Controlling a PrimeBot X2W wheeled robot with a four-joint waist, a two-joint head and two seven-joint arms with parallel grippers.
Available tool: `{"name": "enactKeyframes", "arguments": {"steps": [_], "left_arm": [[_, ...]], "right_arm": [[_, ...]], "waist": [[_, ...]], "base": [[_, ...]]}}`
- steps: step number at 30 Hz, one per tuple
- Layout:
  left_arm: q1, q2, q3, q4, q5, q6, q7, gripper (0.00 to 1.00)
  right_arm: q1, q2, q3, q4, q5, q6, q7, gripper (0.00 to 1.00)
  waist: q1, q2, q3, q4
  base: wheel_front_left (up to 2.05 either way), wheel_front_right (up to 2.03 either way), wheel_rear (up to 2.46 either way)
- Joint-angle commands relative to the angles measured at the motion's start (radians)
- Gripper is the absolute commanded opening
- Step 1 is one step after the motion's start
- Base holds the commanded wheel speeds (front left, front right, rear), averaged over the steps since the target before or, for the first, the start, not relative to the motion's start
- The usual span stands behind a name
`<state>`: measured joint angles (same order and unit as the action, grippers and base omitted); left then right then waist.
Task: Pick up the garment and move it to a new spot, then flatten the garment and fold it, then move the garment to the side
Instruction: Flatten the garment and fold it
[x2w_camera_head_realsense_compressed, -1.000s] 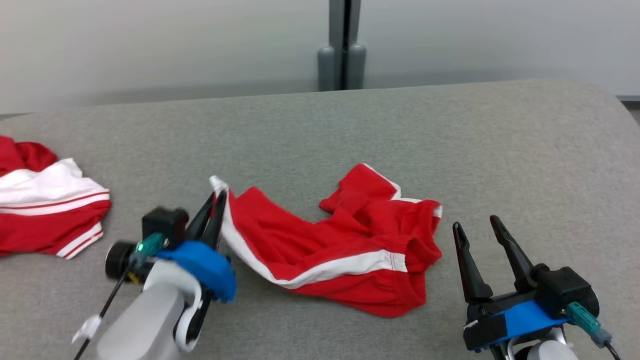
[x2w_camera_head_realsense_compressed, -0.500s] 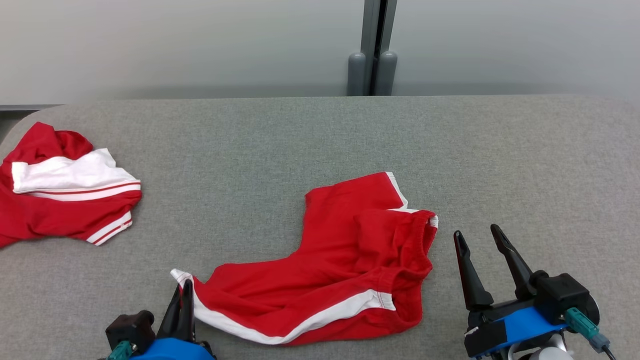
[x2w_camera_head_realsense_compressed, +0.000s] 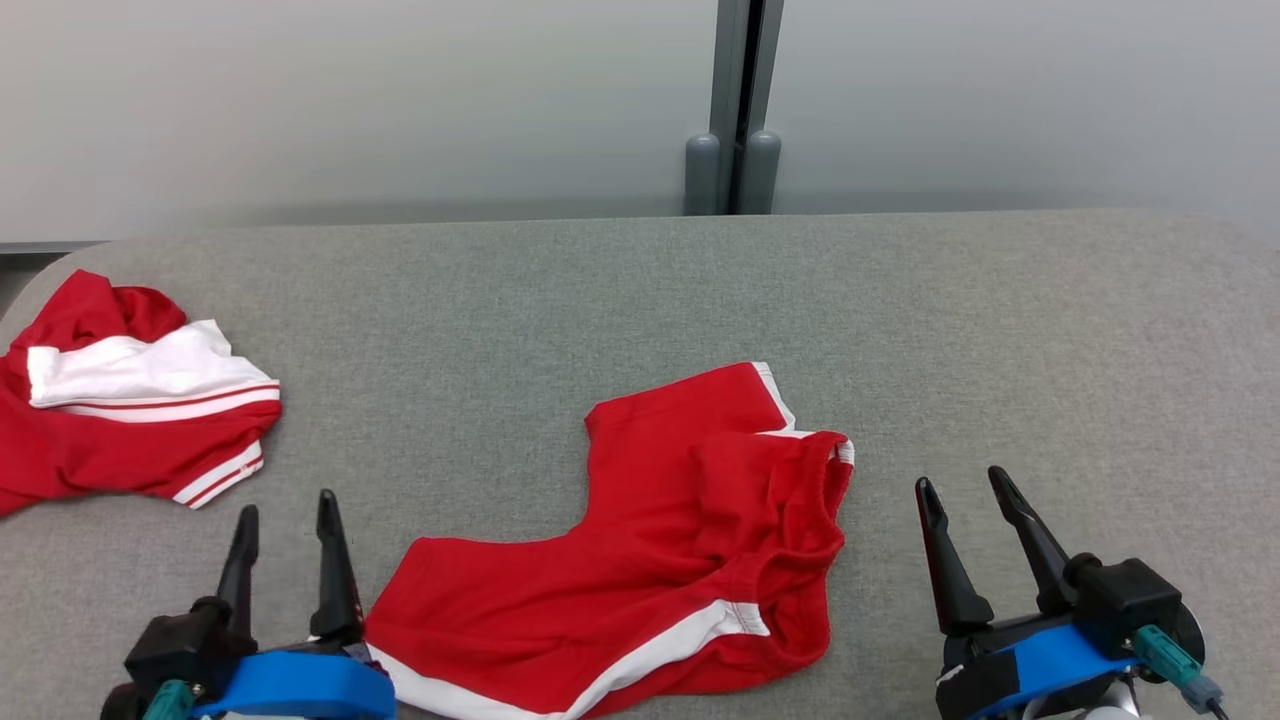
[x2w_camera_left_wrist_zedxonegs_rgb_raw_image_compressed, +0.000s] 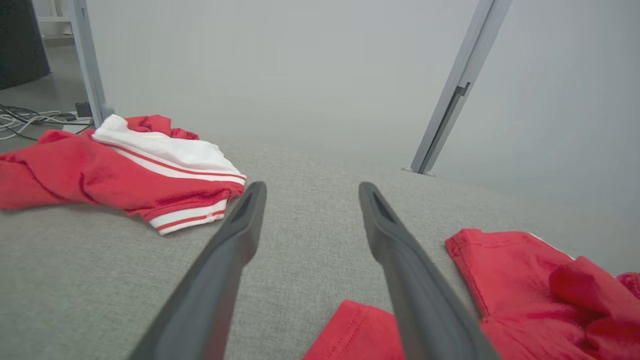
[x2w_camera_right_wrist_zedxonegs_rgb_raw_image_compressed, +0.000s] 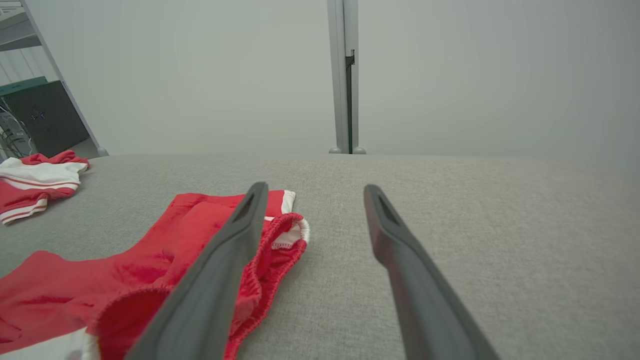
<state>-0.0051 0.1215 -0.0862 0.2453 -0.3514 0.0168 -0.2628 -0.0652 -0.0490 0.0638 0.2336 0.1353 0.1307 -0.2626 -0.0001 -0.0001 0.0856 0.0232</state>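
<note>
Shorts: the crumpled red cloth shorts with white side stripes (x2w_camera_head_realsense_compressed: 640, 540) lie on the grey fabric table (x2w_camera_head_realsense_compressed: 1000, 330), near the middle of its front edge.
Left gripper: the left gripper (x2w_camera_head_realsense_compressed: 285, 510) is spread and holds nothing, just beside one shorts leg.
Right gripper: the right gripper (x2w_camera_head_realsense_compressed: 960, 482) is spread and holds nothing, near the waistband.
In the way: bare table lies between the right gripper and the shorts.
Other things: a bunched red and white shirt (x2w_camera_head_realsense_compressed: 130, 420) sits at the left edge, well apart from the shorts. A grey metal post (x2w_camera_head_realsense_compressed: 735, 100) stands past the far edge.
</note>
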Motion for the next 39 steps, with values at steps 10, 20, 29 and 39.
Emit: {"name": "enactKeyframes", "arguments": {"steps": [10, 20, 29, 39], "left_arm": [[0.028, -0.032, 0.165, -0.078, 0.167, -0.05, -0.003, 1.0], [0.028, -0.054, 0.231, -0.066, 0.222, -0.088, -0.003, 1.0], [-0.005, -0.069, 0.22, -0.046, 0.225, -0.105, -0.003, 1.0], [-0.024, -0.071, 0.206, -0.028, 0.217, -0.11, -0.003, 1.0]], "right_arm": [[0.028, -0.003, -0.057, 0.036, -0.014, 0.0, -0.003, 1.0], [-0.061, -0.002, -0.037, 0.122, -0.04, 0.0, 0.007, 1.0], [-0.334, -0.022, 0.093, 0.295, -0.086, 0.0, 0.159, 1.0], [-0.49, -0.037, 0.147, 0.603, -0.088, 0.0, 0.308, 1.0]], "waist": [[0.0001, 0.0001, -0.009, -0.021], [0.0001, 0.0001, -0.005, -0.017], [0.0001, 0.0001, 0.012, 0.019], [0.0001, 0.0001, 0.033, 0.067]], "base": [[0.0, 0.0, 0.0], [0.0, 0.0, 0.0], [0.0, 0.0, 0.0], [0.0, 0.0, 0.0]]}}
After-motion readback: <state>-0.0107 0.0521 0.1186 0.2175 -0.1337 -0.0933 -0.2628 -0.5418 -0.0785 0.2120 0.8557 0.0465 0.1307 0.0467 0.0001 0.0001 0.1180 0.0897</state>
